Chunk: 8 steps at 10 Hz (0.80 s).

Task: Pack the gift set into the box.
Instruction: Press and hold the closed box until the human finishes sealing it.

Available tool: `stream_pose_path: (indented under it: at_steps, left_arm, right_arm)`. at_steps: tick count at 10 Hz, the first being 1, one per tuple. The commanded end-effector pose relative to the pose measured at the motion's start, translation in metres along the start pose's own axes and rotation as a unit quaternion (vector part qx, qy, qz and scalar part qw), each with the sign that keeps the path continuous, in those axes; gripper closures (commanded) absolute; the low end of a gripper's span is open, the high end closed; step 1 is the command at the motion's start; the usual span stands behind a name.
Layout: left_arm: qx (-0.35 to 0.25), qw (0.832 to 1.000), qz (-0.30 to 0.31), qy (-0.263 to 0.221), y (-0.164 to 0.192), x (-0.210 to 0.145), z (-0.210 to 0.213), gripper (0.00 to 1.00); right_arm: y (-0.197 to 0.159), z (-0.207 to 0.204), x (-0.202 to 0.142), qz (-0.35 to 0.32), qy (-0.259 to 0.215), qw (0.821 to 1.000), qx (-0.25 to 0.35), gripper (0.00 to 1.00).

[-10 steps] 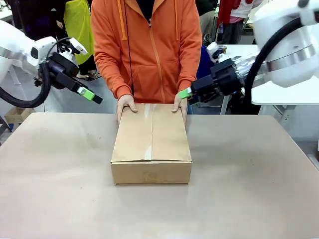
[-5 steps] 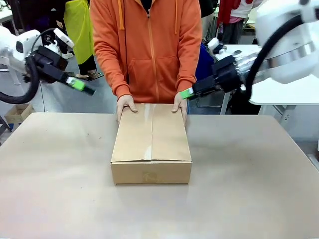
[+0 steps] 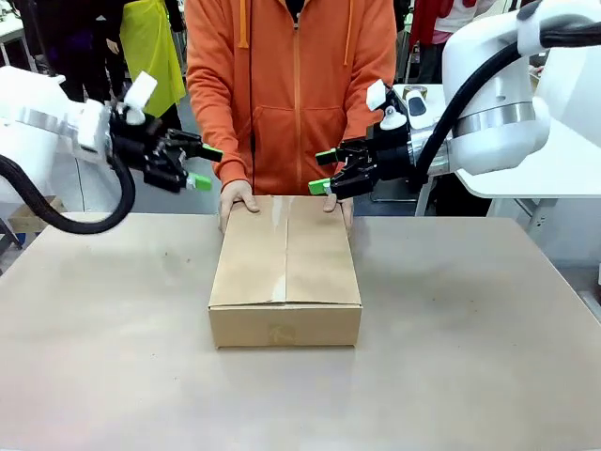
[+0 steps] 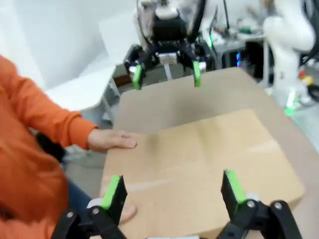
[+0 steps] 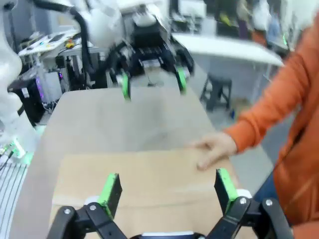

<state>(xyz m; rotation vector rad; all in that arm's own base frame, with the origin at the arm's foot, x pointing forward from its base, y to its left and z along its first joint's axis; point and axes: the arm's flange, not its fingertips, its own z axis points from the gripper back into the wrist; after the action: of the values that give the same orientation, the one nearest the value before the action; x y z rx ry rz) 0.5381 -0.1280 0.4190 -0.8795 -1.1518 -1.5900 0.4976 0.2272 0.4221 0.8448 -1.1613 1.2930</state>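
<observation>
The box (image 3: 285,272) lies in the middle of the table with its top flaps closed and tape along the seam. A person's hands (image 3: 237,199) rest on its far edge. My left gripper (image 3: 205,167) hovers open in the air just left of those hands. Opposite it, my right gripper (image 3: 322,171) is open too, above the box's far right corner. The left wrist view looks past its gripper (image 4: 173,189) over the box (image 4: 199,164) to the right gripper (image 4: 166,75). Past its gripper (image 5: 167,186), the right wrist view shows the box (image 5: 134,184) and the left gripper (image 5: 152,82). The gift set is hidden.
The person in an orange hoodie (image 3: 291,85) stands close against the table's far edge (image 3: 141,218). A white table (image 3: 554,169) stands behind at the right. A small carton (image 3: 33,214) sits on the floor at the far left.
Both arms have swung in toward the box's far end and their wrists have rolled, so the fingers now show spread apart. The box and the person's hands have stayed put.
</observation>
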Motion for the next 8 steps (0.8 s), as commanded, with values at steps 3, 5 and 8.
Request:
stream_pose_path:
  at_steps: [3, 5, 8]
  left_arm:
    - [-0.003, 0.999, -0.052, -0.002, -0.009, -0.009, -0.016, 0.00]
    - [-0.007, 0.998, -0.060, -0.006, -0.015, -0.012, -0.030, 0.00]
    - [0.031, 0.999, -0.011, -0.035, -0.015, -0.030, -0.068, 0.00]
  right_arm:
    - [0.000, 0.000, 0.000, 0.000, 0.000, 1.000, 0.000, 0.00]
    - [0.007, -0.020, -0.036, 0.018, -0.025, 0.997, 0.069, 0.00]
    - [0.002, -0.039, -0.064, 0.011, 0.007, 0.992, 0.123, 0.00]
